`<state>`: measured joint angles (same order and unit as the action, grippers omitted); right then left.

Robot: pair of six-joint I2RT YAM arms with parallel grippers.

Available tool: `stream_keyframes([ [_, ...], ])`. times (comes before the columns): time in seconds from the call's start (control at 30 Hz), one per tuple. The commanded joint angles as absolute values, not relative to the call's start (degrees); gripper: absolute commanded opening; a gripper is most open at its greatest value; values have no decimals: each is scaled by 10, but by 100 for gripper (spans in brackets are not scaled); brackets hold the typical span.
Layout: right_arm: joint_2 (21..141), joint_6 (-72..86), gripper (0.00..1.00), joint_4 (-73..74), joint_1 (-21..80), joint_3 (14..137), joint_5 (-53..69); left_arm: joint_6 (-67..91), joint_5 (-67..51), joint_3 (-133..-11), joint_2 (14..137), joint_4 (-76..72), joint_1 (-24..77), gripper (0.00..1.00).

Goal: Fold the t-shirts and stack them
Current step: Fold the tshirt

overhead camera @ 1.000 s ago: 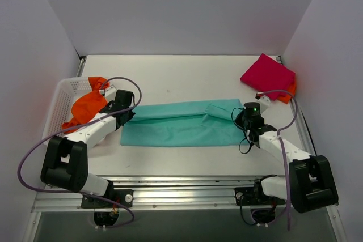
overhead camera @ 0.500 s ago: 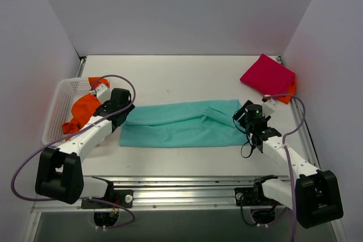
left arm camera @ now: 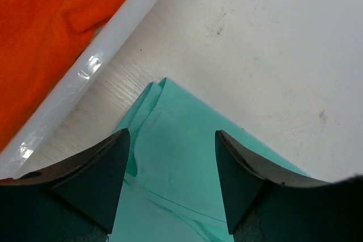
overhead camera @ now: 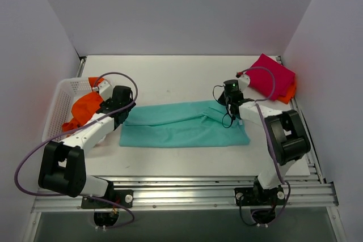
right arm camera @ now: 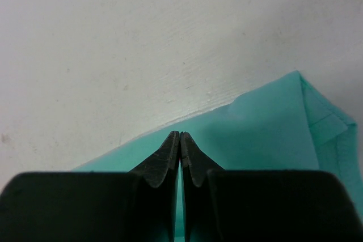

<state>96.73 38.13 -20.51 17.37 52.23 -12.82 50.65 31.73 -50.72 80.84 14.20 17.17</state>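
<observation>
With the teal t-shirt (overhead camera: 184, 124) lying flat as a long band across the tabletop (overhead camera: 170, 77), lower the open left claw (left arm camera: 171, 132) onto its far-left corner and confirm the closed right claw (right arm camera: 180, 134) at the far-right edge has actually pinched cloth before lifting both together.

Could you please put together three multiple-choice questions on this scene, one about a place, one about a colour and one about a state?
1. Where does the magenta shirt lie? A at the near left corner of the table; B in its middle; C at its far right corner.
2. What colour is the shirt in the white basket? A orange; B teal; C magenta.
3. How do the jaws of the left gripper stand? A shut on cloth; B open; C shut on the basket rim.
Answers: 1 C, it lies folded there; 2 A, an orange shirt lies in it; 3 B, the teal shirt shows between its spread fingers.
</observation>
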Motion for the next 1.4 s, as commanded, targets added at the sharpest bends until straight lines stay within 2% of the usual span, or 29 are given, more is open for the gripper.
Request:
stream_keyframes([
  [0.0,1003,372,0,-221,183,548,-120,496,316,-500,807,100,168,70],
  [0.2,1006,378,0,-223,218,537,-108,495,310,-499,816,89,164,69],
  [0.57,908,390,0,-149,342,485,-174,493,302,-498,838,80,162,67],
  [0.9,865,418,0,-158,368,396,-212,491,292,-497,854,66,155,66],
  [1.37,773,376,0,-81,374,550,-239,487,298,-500,856,63,155,64],
])
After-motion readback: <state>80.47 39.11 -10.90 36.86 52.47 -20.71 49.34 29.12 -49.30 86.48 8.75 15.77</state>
